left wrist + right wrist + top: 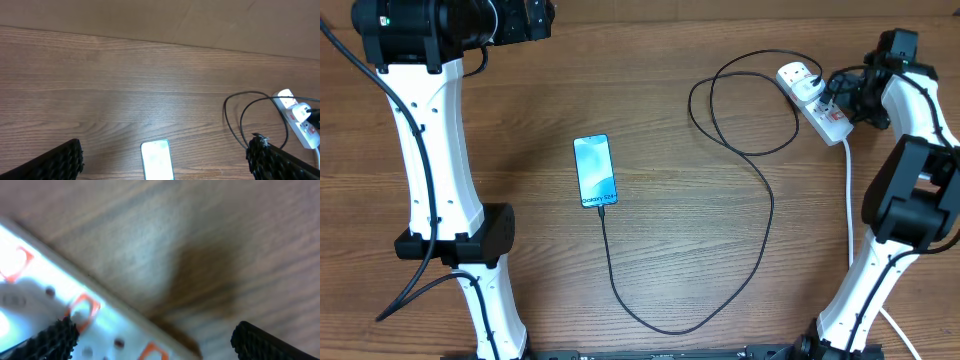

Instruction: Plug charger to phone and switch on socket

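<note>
The phone [594, 170] lies screen up mid-table, its screen lit. The black charger cable [767, 205] runs from the phone's near end, where its connector sits against the edge, loops round and ends at the far end of the white socket strip [815, 100]. My right gripper [837, 97] hovers open over the strip. In the right wrist view the strip [45, 287] shows red switches, and the left finger of the gripper [160, 340] is by one switch [82, 311]. My left gripper [165, 150] is open and empty, high above the table.
A thick white cord [849, 200] runs from the strip down the right side past the right arm's base. The cable loops [250, 120] and the strip [300, 120] also show in the left wrist view. The left arm's base [460, 240] stands left of the phone.
</note>
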Motion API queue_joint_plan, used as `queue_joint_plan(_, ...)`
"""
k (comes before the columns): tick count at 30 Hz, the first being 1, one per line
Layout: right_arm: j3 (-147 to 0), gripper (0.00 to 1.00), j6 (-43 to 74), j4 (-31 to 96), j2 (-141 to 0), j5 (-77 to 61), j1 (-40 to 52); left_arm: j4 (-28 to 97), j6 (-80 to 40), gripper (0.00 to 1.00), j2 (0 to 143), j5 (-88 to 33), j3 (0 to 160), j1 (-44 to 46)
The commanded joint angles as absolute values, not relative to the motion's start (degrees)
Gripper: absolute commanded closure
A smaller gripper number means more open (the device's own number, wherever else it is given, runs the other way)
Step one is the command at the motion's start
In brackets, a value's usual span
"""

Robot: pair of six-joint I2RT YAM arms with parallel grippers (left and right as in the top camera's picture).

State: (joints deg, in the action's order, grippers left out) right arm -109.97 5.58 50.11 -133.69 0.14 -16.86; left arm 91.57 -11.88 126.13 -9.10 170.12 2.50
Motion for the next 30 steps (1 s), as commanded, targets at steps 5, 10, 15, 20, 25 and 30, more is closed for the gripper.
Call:
queue_joint_plan(5,-129.16,0.00,4.64,65.78,-132.29,1.67,-16.23,91.55,-11.60,0.00,125.89,-8.56,169.93,2.17)
queue_joint_plan(10,-138.52,0.00,4.67,76.75,-128.55,1.56,-16.12,91.55,-11.60,0.00,125.89,-8.56,169.93,2.17)
queue_joint_plan(15,-140.77,0.00,4.69,84.53,-121.38,-4.16,-15.22,91.55,-11.60,0.00,125.89,-8.56,169.93,2.17)
queue_joint_plan(20,-140.77,0.00,4.67,88.20,-114.13,-9.63,-14.00,91.55,-11.60,0.00,125.89,-8.56,169.93,2.17)
queue_joint_plan(25,-140.77,0.00,4.67,92.18,-105.71,-10.70,-11.99,91.55,-11.60,0.00,125.89,-8.56,169.93,2.17)
queue_joint_plan(30,-140.77,0.00,4.64,95.50,-96.88,-12.16,-9.34,91.55,-11.60,0.00,125.89,-8.56,169.93,2.17)
